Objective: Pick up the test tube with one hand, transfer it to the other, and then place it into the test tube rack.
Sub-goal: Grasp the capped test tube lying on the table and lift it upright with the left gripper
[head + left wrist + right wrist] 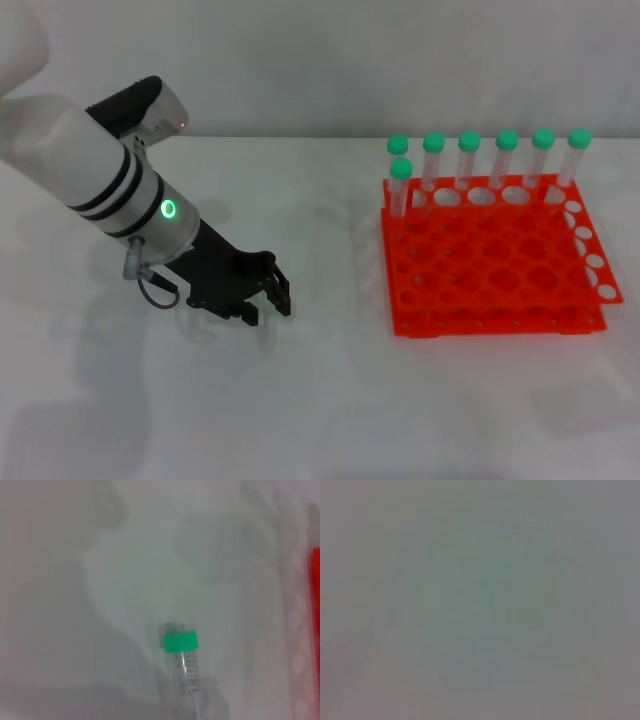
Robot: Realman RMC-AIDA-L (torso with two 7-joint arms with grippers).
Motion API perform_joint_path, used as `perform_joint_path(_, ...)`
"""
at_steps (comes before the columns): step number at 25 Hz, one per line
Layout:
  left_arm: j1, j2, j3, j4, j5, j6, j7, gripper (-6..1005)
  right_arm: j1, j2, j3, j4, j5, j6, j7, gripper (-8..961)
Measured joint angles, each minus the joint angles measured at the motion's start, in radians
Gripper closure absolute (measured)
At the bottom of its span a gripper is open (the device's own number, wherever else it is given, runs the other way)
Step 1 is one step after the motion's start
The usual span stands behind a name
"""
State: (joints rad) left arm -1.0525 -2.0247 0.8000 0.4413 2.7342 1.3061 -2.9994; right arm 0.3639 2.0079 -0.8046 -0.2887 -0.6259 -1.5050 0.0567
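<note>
Reaching low over the white tabletop (330,400), the left arm is seen well to the left of the test tube rack (490,260), so the pick-up step is judged to be in hand. Seven green-capped tubes (468,160) are stood along the rack's far rows. The left claw (265,298) is lowered near the surface; it is parted; whether it is closing cannot be told. The test tube (184,662) is shown only in the left wrist view (green cap up, clear body below), close under the claw. Next, a secure closure and a lift would be called for. The right claw is not in view.
</note>
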Motion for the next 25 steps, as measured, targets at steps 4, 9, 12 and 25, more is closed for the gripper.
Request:
perform_joint_path(4,-0.011,-0.001,0.001,-0.027,0.003,0.000,0.000,522,0.002,0.000,0.000,-0.005,-0.002,0.000,0.000,198)
perform_joint_path(9,-0.011,-0.004,0.001,-0.040,0.005,0.002,0.000,607,0.007,0.000,-0.001,-0.006,-0.003,0.000,0.000,198)
perform_joint_path(12,-0.011,-0.004,0.001,-0.042,0.005,0.006,0.001,630,0.008,0.000,-0.001,-0.005,-0.004,0.000,-0.002,198)
perform_joint_path(25,0.000,-0.006,0.010,-0.058,0.006,0.009,0.001,644,0.005,0.002,-0.001,0.001,-0.002,-0.009,-0.012,198)
